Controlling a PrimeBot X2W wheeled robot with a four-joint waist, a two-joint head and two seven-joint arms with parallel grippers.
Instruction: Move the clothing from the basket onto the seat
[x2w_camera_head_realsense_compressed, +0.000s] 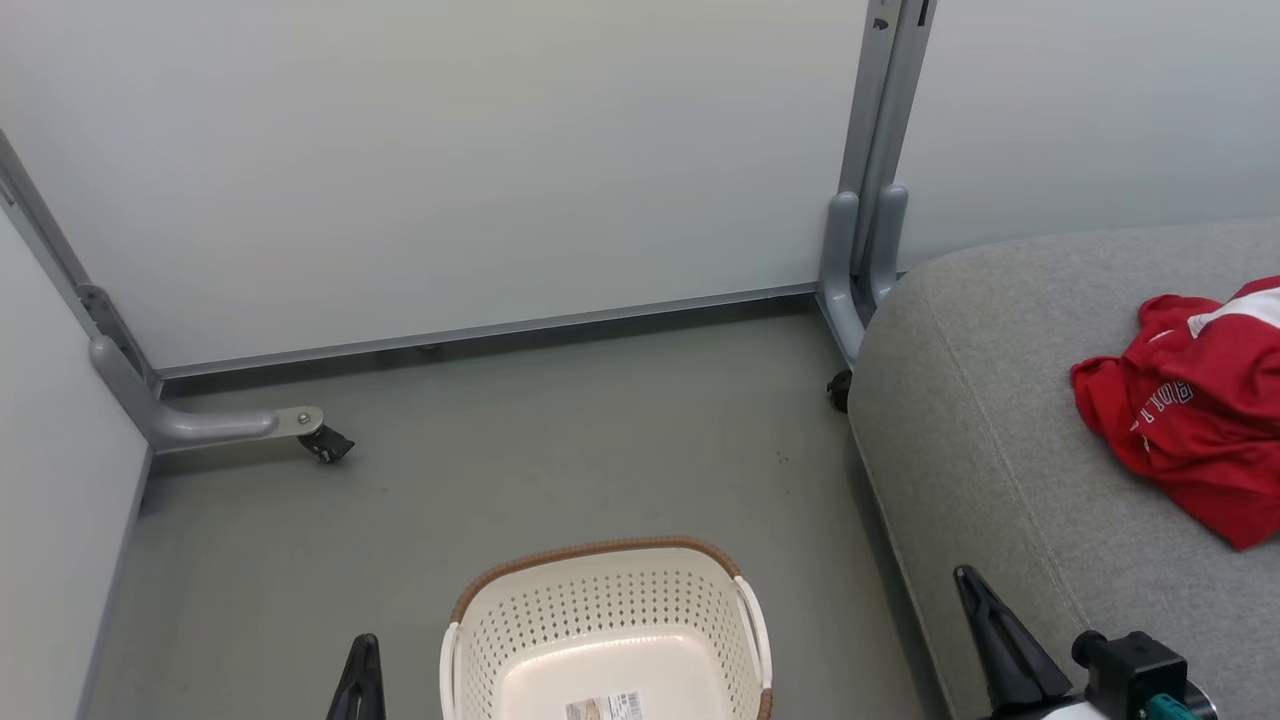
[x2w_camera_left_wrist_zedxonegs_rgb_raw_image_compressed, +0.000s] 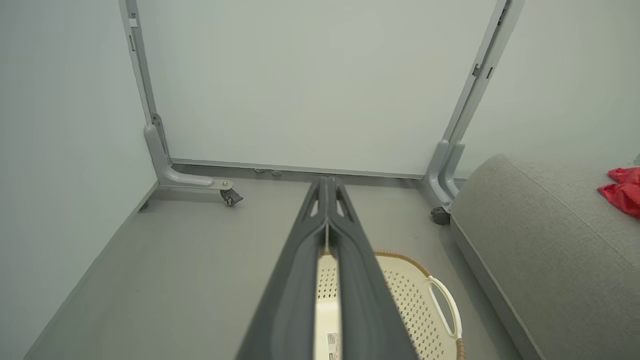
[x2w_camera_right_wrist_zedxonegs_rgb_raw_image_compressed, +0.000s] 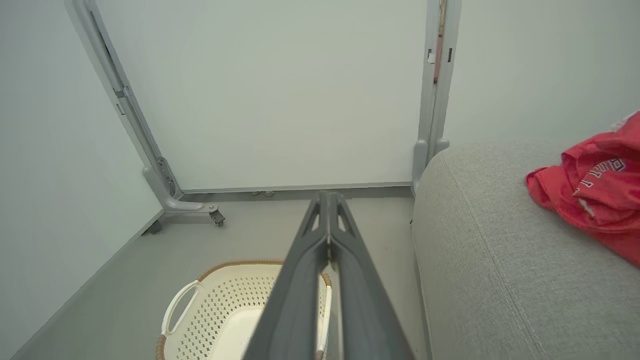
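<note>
- The pale partition panels (x2w_camera_head_realsense_compressed: 450, 170) close the corner behind. They are held by grey metal posts (x2w_camera_head_realsense_compressed: 880, 130), and their tops are cut off by the frame.
- The grey floor (x2w_camera_head_realsense_compressed: 560, 430) lies between the panels and the seat.
- The seat (x2w_camera_head_realsense_compressed: 1000, 420), a big grey cushion with a stitched seam, stands at the right. Its right part and front part run out of the head view, so I cannot see its full shape.
- The clothing (x2w_camera_head_realsense_compressed: 1190, 420), red with white parts, lies crumpled on top of the seat, well apart from the basket. It is cut off at the right edge. It has white letters, but the folds break them and I cannot read a word.
- The basket (x2w_camera_head_realsense_compressed: 600, 600), cream with holes and a brown rim, stands on the floor just beside the seat. Its near part is cut off at the bottom edge.
- The left gripper (x2w_camera_left_wrist_zedxonegs_rgb_raw_image_compressed: 327, 182) hangs to the left of the basket, its two dark fingers pressed together at the tips with nothing between them.
- The right gripper (x2w_camera_right_wrist_zedxonegs_rgb_raw_image_compressed: 328, 197) is over the edge of the seat, its fingers also closed tip to tip on nothing.
- A small black wheel (x2w_camera_head_realsense_compressed: 328, 445) ends the left foot of the frame. A second wheel (x2w_camera_head_realsense_compressed: 838, 390) is half hidden behind the seat corner.
- A paper label (x2w_camera_head_realsense_compressed: 603, 707) lies on the bare bottom of the basket. Its print is too small to read.
</note>
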